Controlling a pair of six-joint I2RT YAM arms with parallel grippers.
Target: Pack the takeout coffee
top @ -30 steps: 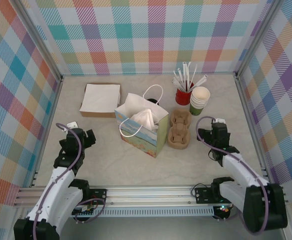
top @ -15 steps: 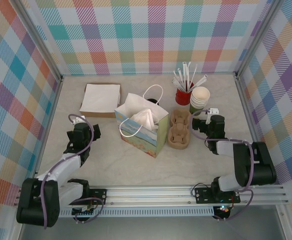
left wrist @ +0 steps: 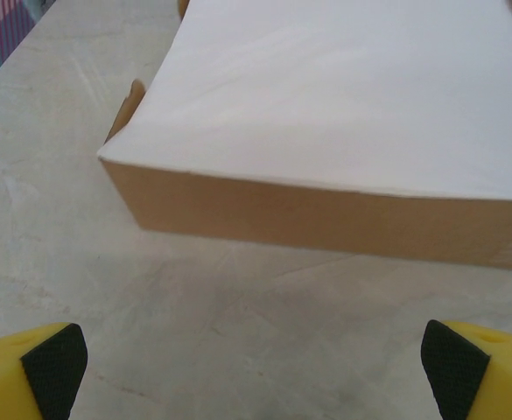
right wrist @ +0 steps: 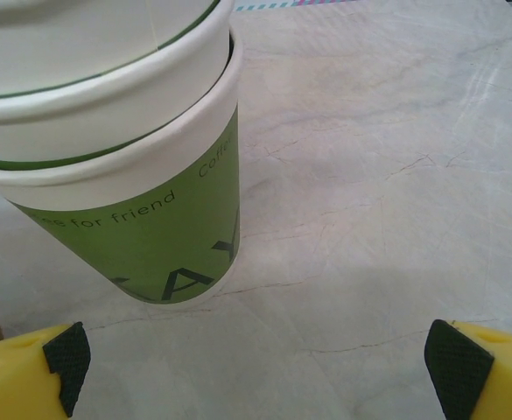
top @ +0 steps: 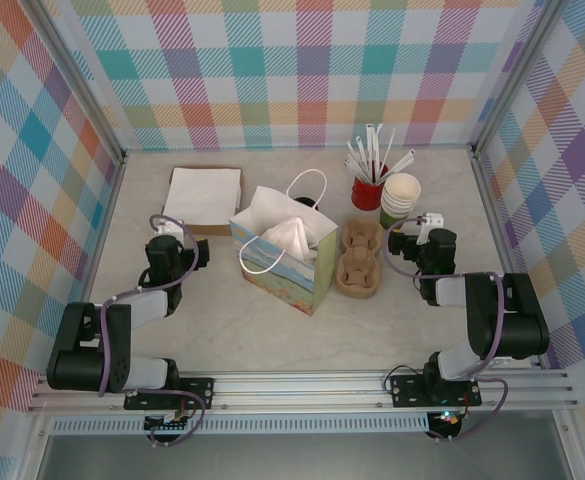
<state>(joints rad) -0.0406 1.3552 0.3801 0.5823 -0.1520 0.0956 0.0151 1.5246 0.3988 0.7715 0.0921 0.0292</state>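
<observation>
The takeout coffee cups [top: 400,198], olive-green outside and cream inside, stand stacked at the back right of the table. In the right wrist view the stack [right wrist: 142,219] rises at upper left, its base just beyond my left fingertip. My right gripper [top: 410,234] [right wrist: 260,359] sits low in front of the stack, open, with bare table between its fingers. My left gripper [top: 180,240] [left wrist: 256,359] is open too, low over the table just short of a brown box [left wrist: 326,214] of white napkins [left wrist: 352,96]. A dark round shape [top: 305,203] shows behind the bag; I cannot tell what it is.
A patterned paper gift bag [top: 282,260] with white tissue stands mid-table. A brown pulp cup carrier [top: 360,258] lies to its right. A red cup of white straws [top: 369,185] stands behind the carrier, next to the cup stack. The napkin box [top: 202,198] sits back left.
Both grippers have moved away from the near edge: the left toward the napkin box, the right toward the cup stack. Both stayed open.
</observation>
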